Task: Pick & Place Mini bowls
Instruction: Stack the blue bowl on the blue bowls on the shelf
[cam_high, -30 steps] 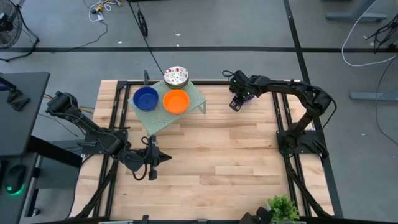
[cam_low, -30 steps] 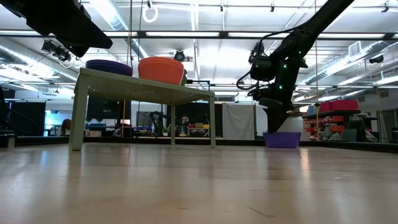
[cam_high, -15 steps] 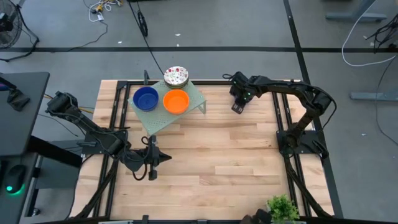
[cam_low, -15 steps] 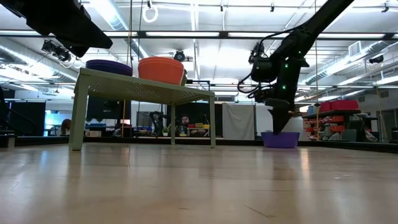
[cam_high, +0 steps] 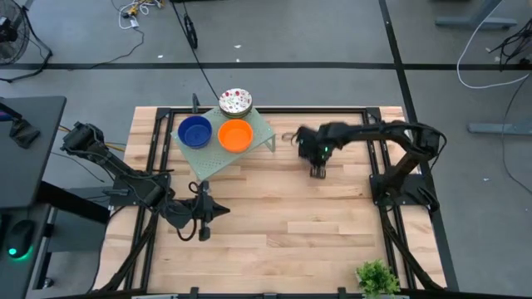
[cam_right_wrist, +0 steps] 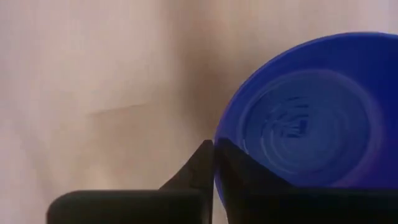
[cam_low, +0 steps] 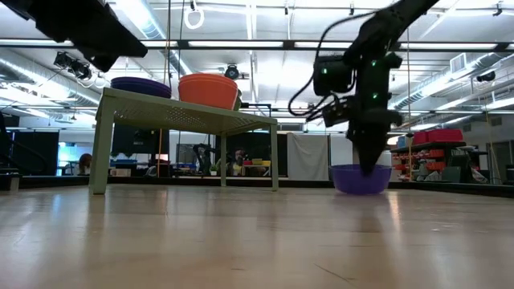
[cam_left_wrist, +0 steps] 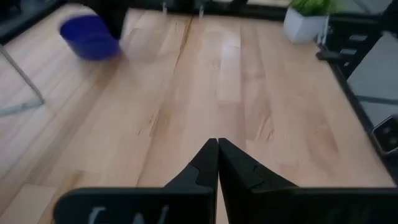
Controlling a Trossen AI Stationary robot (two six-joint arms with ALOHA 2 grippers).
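Left pincer (cam_high: 202,218) we see parked high over the pale wooden tabletop (cam_high: 283,224), fingers pressed together, holding nothing. On the pale green perforated metal rack (cam_high: 264,129) sit a solid blue mini bowl (cam_high: 194,131), a solid orange mini bowl (cam_high: 235,135) and a white speckled mini bowl (cam_high: 235,102). Right pincer (cam_right_wrist: 213,155) is pinched onto the rim of another blue mini bowl (cam_right_wrist: 305,118), low on the tabletop right of the rack.
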